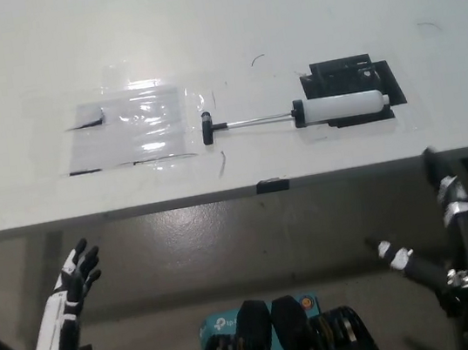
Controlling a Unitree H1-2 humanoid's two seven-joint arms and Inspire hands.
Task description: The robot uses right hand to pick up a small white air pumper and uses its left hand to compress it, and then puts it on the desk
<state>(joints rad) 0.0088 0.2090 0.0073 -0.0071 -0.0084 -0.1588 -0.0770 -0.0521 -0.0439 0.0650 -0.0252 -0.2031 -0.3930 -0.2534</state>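
One partly readable logo

At six o'clock in the head view, a teal box on the floor below the table edge bears a white logo that looks like "tp-link", cut off by the dark shapes in front of it. No lettering can be read on the table or the things on it.

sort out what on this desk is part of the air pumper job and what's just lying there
Part of the job:
- white air pumper, rod pulled out, lying on the desk
- right robot hand, below the desk edge, holding nothing
- left robot hand, open, resting low

Just lying about:
- clear plastic sheet taped left of the pumper
- black mat under the pumper's barrel
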